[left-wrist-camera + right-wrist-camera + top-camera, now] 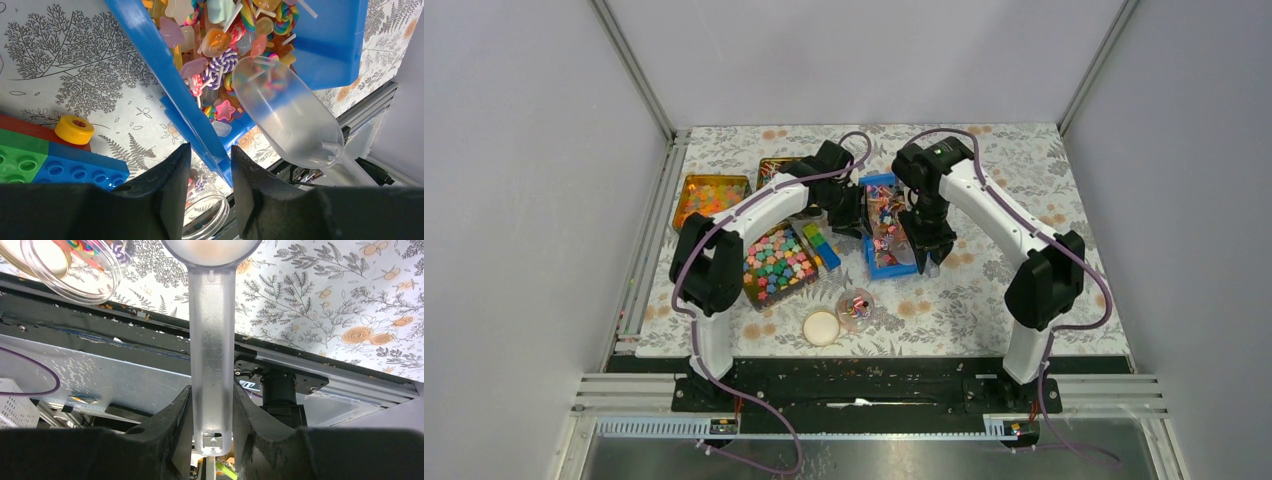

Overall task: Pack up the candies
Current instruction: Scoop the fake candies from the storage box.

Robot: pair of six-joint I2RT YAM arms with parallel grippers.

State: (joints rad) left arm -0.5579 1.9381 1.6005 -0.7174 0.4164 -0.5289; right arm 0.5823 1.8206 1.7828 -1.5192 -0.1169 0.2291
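My left end effector (210, 150) is nearly closed, pinching the left wall of a blue tray (145, 45) between both fingers. The candies (225, 45), a jumble of swirl lollipops, stars and pastel pieces, fill that tray. My right end effector (211, 390) clamps the handle of a frosted clear scoop (212, 340). The scoop's bowl reaches over the tray's near end above the candies; I cannot tell if it touches them. On the flowered counter (984, 300), near the tray's near-left corner, stands an open small jar (856, 306) holding a few candies. A round lid (821, 327) lies slightly farther from the tray.
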